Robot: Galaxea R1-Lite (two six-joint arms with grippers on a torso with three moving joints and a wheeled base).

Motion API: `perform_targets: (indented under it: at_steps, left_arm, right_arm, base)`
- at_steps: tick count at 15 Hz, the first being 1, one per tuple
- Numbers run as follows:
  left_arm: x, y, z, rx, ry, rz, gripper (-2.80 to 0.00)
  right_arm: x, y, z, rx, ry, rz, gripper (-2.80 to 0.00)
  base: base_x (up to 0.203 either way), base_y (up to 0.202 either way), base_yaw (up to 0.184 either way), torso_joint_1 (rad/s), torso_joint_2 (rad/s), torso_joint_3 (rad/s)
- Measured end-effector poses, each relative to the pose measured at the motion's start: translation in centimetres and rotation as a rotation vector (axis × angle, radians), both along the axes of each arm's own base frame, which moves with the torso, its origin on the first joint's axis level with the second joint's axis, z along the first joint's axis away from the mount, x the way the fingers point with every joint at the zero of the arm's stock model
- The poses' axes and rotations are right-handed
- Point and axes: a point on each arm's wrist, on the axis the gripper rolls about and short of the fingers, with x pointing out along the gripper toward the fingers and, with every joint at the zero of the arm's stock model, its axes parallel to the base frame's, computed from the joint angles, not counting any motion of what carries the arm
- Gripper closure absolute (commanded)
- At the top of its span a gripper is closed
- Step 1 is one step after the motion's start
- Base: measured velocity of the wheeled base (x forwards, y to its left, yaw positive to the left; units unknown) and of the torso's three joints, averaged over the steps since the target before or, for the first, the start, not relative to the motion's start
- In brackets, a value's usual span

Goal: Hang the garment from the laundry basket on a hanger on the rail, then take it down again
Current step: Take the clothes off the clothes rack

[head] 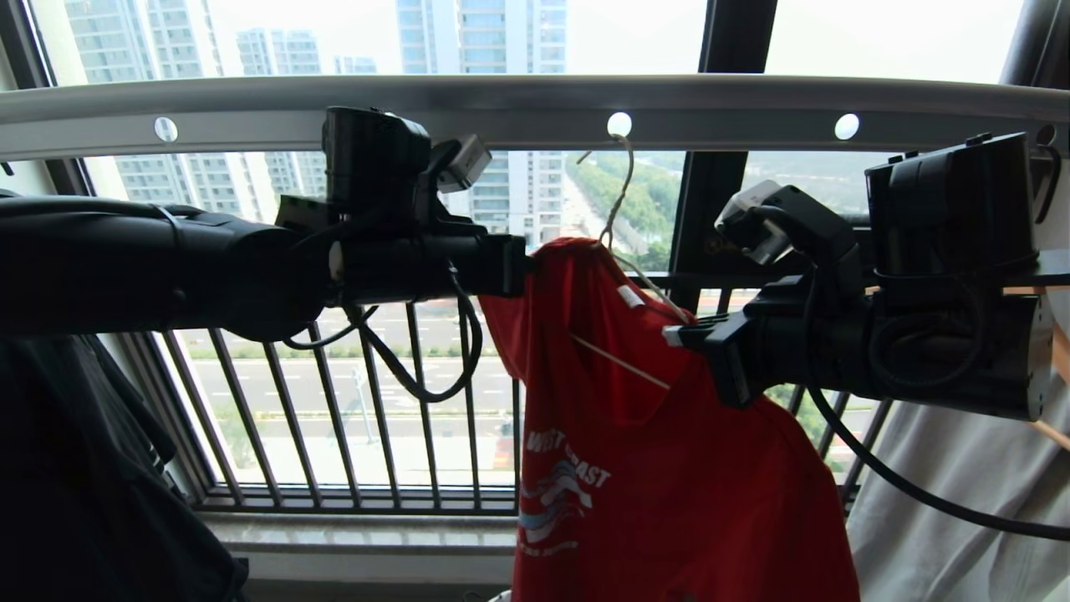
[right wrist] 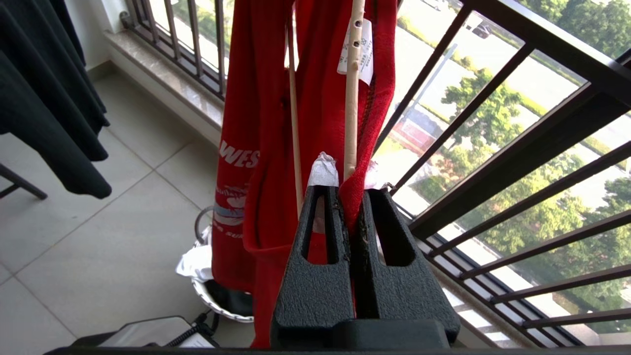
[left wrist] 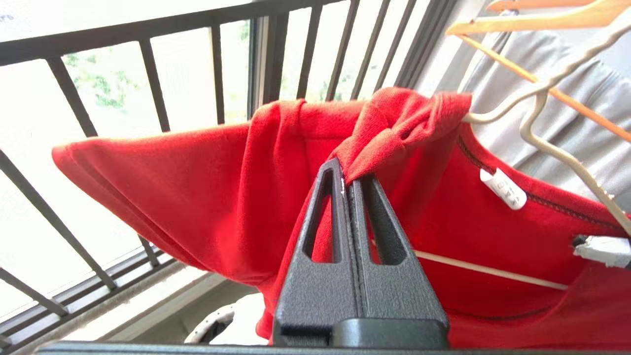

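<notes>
Where the garment is: the red garment (head: 652, 451) hangs on the hanger (head: 623, 251), whose hook sits in a hole of the rail (head: 501, 109).
Left gripper: the left gripper (left wrist: 347, 180) has its fingers pressed together on a bunched fold of the garment at the shoulder, just beside the hanger's arm.
Right gripper: the right gripper (right wrist: 351, 195) has its fingers clamped on the hanger's arm and the red cloth over it.
Laundry basket: the laundry basket (right wrist: 217, 301) stands on the floor below the garment.
Surroundings: black balcony railing (head: 334, 418) behind; a grey garment (head: 961, 502) hangs at the right.
</notes>
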Motion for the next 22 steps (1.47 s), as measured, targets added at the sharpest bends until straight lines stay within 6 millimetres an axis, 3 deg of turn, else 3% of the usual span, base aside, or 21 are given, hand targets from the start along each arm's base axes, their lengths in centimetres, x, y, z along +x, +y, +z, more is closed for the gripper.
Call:
perform_targets:
  at_steps: [5,10,16,17,22]
  left_arm:
    - [1.0,1.7,0.7,-0.055,-0.026,0.059,0.0]
    - [2.2,1.5,-0.9,-0.024,0.011,0.114,0.0]
    - [2.1,0.8,-0.4,-0.036,0.0,0.113,0.0]
    - [2.1,0.7,-0.6,-0.033,0.004,0.112,-2.8]
    - [2.1,0.6,-1.4,-0.02,0.023,0.111,-2.8]
  right_arm:
    - [-0.1,0.0,0.0,0.0,0.0,0.0,0.0]
    - [0.0,0.0,0.0,0.0,-0.001,-0.001,0.0]
    - [-0.1,-0.1,0.0,-0.005,-0.003,0.001,0.0]
    - [-0.1,-0.1,0.0,-0.005,-0.003,0.001,0.0]
    - [0.0,0.0,0.0,-0.006,-0.003,0.001,0.0]
  base:
    - [0.0,0.0,0.0,0.0,0.0,0.0]
    - [0.0,0.0,0.0,0.0,0.0,0.0]
    - [0.0,0.0,0.0,0.0,0.0,0.0]
    - [0.0,0.0,0.0,0.0,0.0,0.0]
    - [0.0,0.0,0.0,0.0,0.0,0.0]
